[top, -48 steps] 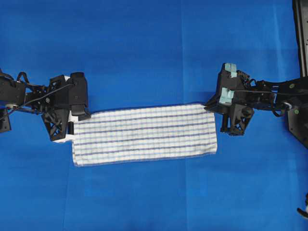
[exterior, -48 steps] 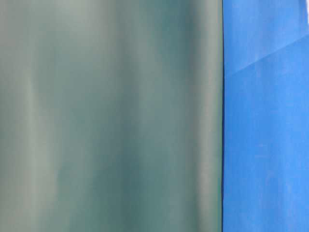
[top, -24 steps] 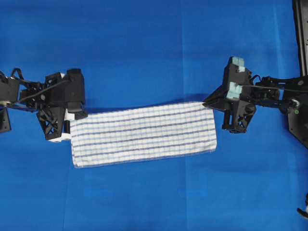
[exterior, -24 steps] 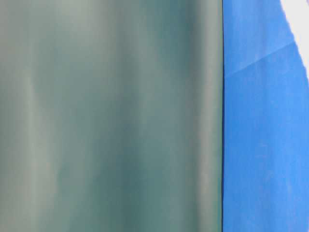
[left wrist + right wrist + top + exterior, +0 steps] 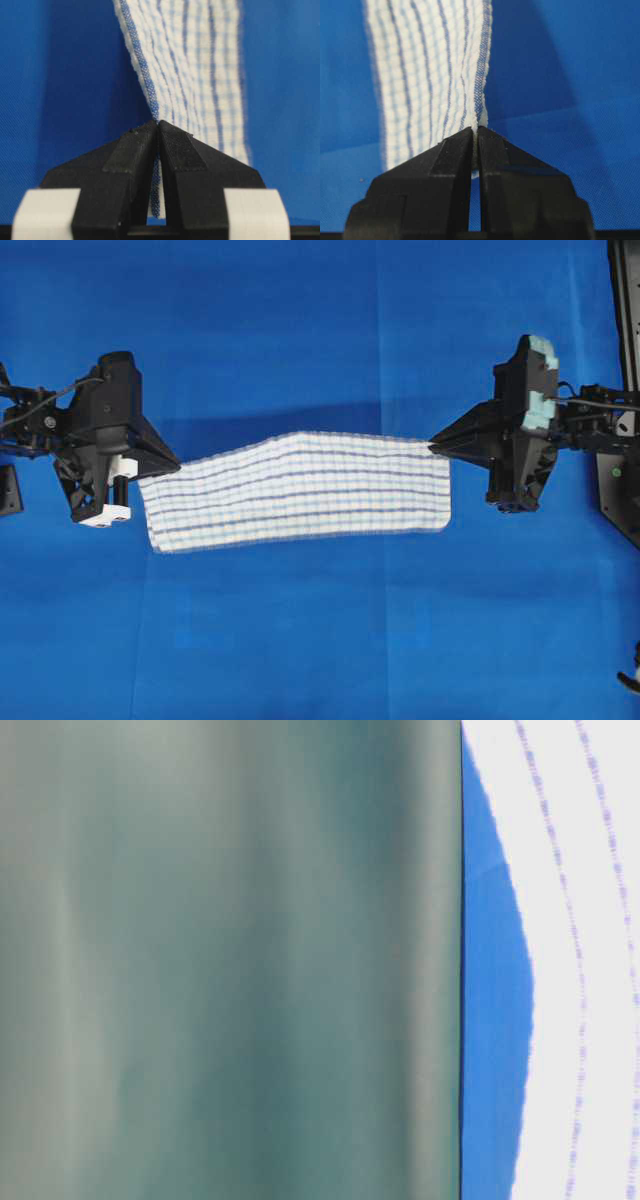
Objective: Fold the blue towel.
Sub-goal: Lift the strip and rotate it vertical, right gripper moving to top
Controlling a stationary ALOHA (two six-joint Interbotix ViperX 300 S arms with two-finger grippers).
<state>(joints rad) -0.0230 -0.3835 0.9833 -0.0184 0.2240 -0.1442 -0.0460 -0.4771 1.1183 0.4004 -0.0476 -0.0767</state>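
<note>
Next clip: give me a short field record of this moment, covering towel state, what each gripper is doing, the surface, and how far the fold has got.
towel: white towel with blue stripes, already folded into a long strip, upper edge raised and bowed between the arms, lower edge looks to rest on the table
left gripper: shut on the towel's left upper corner
right gripper: shut on the towel's right upper corner
surface: blue table covering
fold status: next fold not yet laid
table-level view: mostly blocked by a blurred grey-green surface
</note>
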